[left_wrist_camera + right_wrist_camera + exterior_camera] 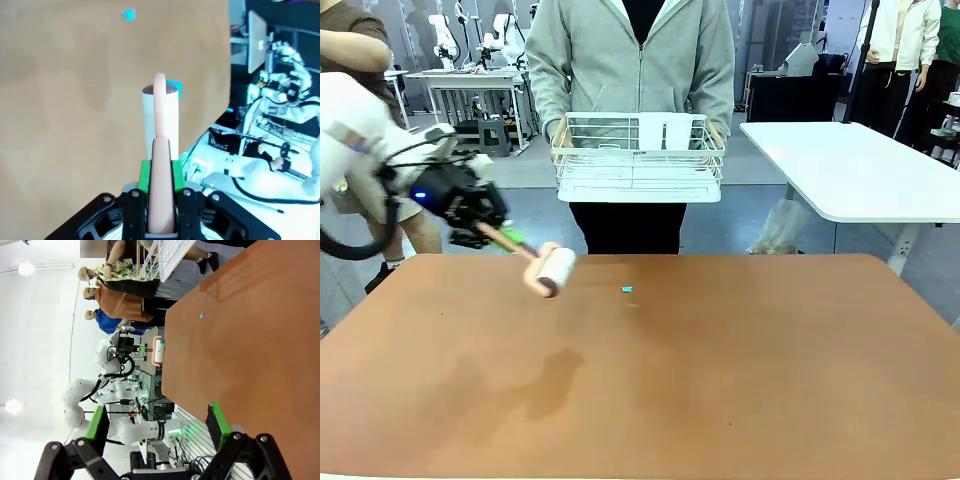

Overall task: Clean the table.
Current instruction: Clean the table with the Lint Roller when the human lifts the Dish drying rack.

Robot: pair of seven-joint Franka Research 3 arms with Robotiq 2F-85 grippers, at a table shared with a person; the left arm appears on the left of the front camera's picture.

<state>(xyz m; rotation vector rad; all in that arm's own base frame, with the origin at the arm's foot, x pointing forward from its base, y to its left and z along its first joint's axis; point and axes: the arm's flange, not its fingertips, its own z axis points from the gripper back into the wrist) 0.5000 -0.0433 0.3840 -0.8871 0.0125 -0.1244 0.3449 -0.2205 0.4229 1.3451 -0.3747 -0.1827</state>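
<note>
The reddish-brown table (720, 380) fills the foreground, with a small teal scrap (627, 290) lying near its far edge. My left gripper (490, 235) is shut on the pink handle of a lint roller (552, 268), whose white roll hangs above the table's far left part. In the left wrist view, green pads (144, 175) clamp the lint roller's handle (161, 200); a teal bit (174, 87) shows by the roll's end, and the teal scrap (129, 15) lies farther off. My right gripper (157, 422) is open over the table (250, 350), holding nothing.
A person at the far side holds a white wire rack (638, 158) above the table's edge. A white-topped table (850, 165) stands at the back right. Other people stand behind on the left and right.
</note>
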